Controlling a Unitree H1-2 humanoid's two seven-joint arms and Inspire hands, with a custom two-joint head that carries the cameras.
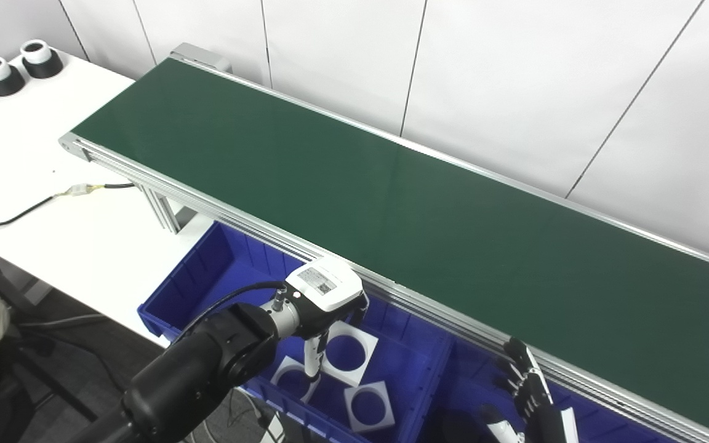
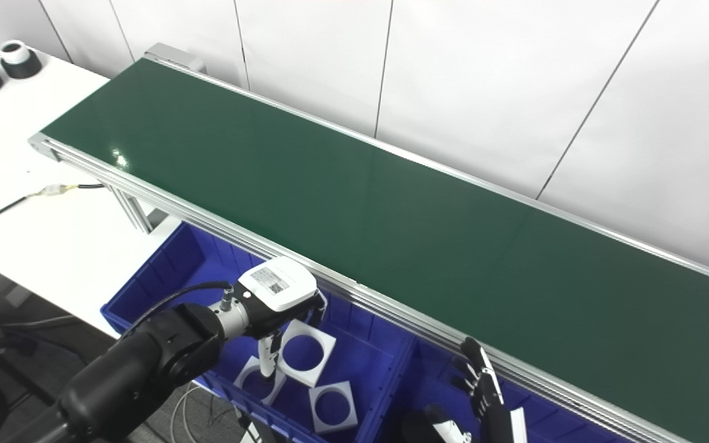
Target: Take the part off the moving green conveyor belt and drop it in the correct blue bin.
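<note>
In the left eye view the long dark-green conveyor belt point(image 1: 391, 203) runs bare; flat white square plastic parts with round holes point(image 1: 348, 354) lie in the left blue plastic bin point(image 1: 207, 271), under the left hand point(image 1: 324, 307) (fingers hanging down; whether they pinch a part, I cannot tell). In the right eye view the right hand point(image 2: 484, 387) stands spread, empty. The parts look light, stiff; grip their edges.

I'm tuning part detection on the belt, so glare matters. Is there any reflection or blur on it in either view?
In the right eye view, a small bright glint sits on the dark green conveyor belt near its left end, around. In the left eye view the belt looks evenly lit, with only a faint sheen. Both views are sharp, with no motion blur visible on the belt.
</note>
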